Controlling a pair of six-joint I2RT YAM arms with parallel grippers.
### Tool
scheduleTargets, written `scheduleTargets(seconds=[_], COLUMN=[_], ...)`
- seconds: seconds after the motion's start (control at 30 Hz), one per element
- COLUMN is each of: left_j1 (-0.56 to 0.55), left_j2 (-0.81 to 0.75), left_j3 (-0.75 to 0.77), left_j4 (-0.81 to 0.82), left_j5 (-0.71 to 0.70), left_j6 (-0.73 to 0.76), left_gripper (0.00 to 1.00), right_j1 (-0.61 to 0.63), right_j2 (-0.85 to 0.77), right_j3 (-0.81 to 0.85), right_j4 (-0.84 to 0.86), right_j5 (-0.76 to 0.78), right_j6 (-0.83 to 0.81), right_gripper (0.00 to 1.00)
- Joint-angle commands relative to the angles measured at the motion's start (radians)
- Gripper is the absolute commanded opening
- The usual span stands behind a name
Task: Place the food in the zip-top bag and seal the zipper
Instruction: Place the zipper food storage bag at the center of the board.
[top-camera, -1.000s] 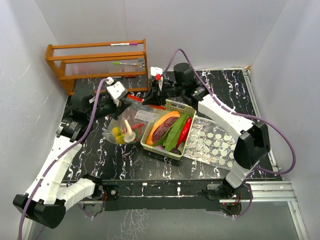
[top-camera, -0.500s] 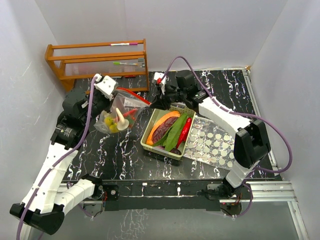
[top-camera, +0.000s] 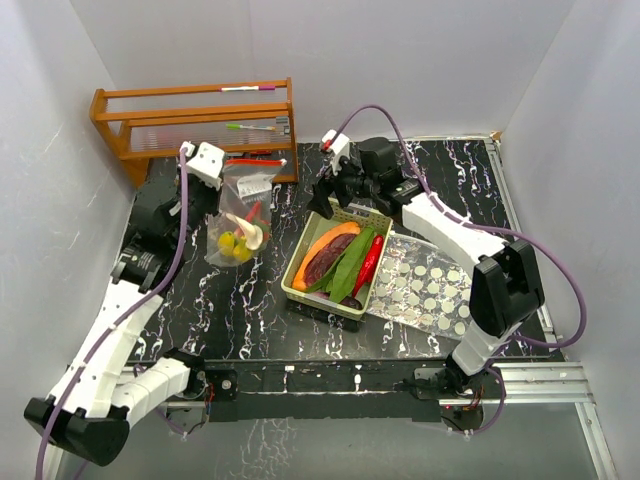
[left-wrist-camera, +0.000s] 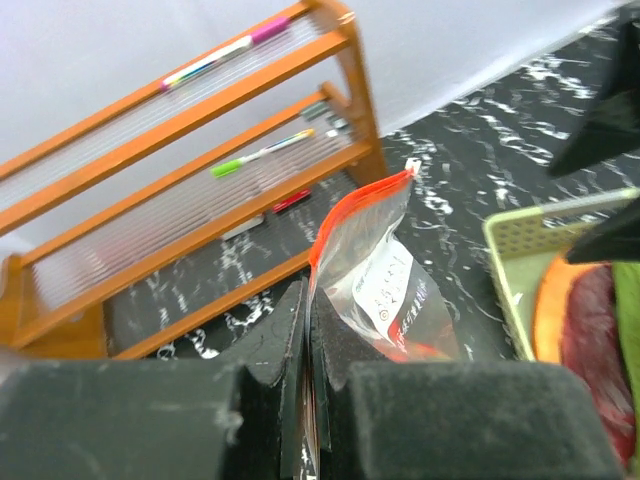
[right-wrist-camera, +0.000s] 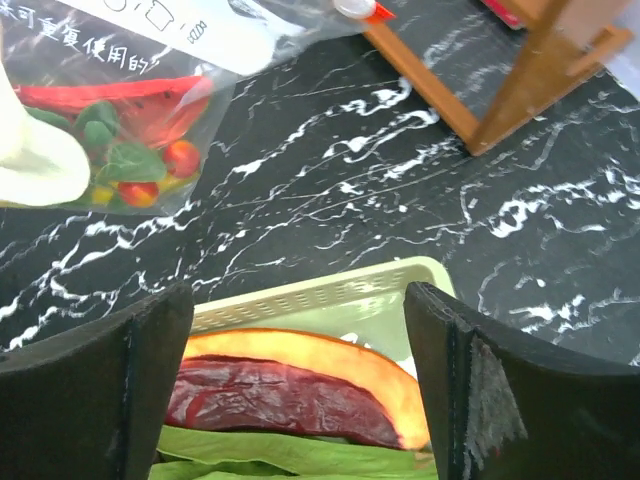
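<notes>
Clear zip-top bag (top-camera: 241, 212) is swinging left in the clenched left gripper (left-wrist-camera: 305, 325); right gripper (top-camera: 325, 197), having released it, is hovering spread over food (top-camera: 340, 255) remaining in the basket (right-wrist-camera: 320, 300)

The left gripper (top-camera: 222, 172) pinches a clear plastic zip-top bag (top-camera: 247, 203); small toy food (top-camera: 238, 242) hangs below it. The right gripper (top-camera: 323, 196) hovers over a pale green slatted basket (top-camera: 299, 291).

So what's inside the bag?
Through the bag, a white piece, yellow pieces, a red slice and green leaves show. Its label covers the upper part; anything behind it cannot be seen.
</notes>
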Motion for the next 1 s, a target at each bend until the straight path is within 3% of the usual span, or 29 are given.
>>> scheduleTargets(seconds=[0.0,0.17,0.33,0.43,0.5,0.53,0.57,0.73,0.97], left_j1=[0.005,0.009,0.02,0.034,0.041,0.042,0.042,0.046,0.047], left_j2=[0.074,0.149,0.174,0.191,0.192,0.187,0.184,0.17,0.17], left_j3=[0.012,0.028,0.002,-0.013,-0.027,-0.034,-0.04,-0.037,-0.028], left_j4=[0.096,0.125,0.164,0.116,0.086,0.078,0.074,0.077,0.113], left_j5=[-0.271,-0.424,-0.577,-0.577,-0.528,-0.497,-0.471,-0.424,-0.271], left_j6=[-0.061,-0.129,-0.186,-0.238,-0.264,-0.267,-0.27,-0.271,-0.277], left_gripper=[0.0,0.0,0.0,0.17,0.52,0.87,0.96,0.97,0.97], right_j1=[-0.005,-0.02,-0.081,-0.15,-0.176,-0.183,-0.188,-0.245,-0.386], right_j2=[-0.109,-0.136,-0.086,-0.053,-0.04,-0.036,-0.036,-0.071,-0.102], right_j3=[0.016,0.023,0.013,-0.03,-0.06,-0.068,-0.074,-0.109,-0.187], right_j4=[0.043,-0.076,-0.312,-0.408,-0.453,-0.471,-0.486,-0.52,-0.664], right_j5=[0.173,0.438,0.644,0.659,0.702,0.745,0.78,0.882,0.887], right_j6=[0.141,0.336,0.551,0.662,0.709,0.722,0.734,0.824,0.959], right_gripper=[0.97,0.98,0.98,0.98,0.98,0.98,0.98,0.99,0.98])
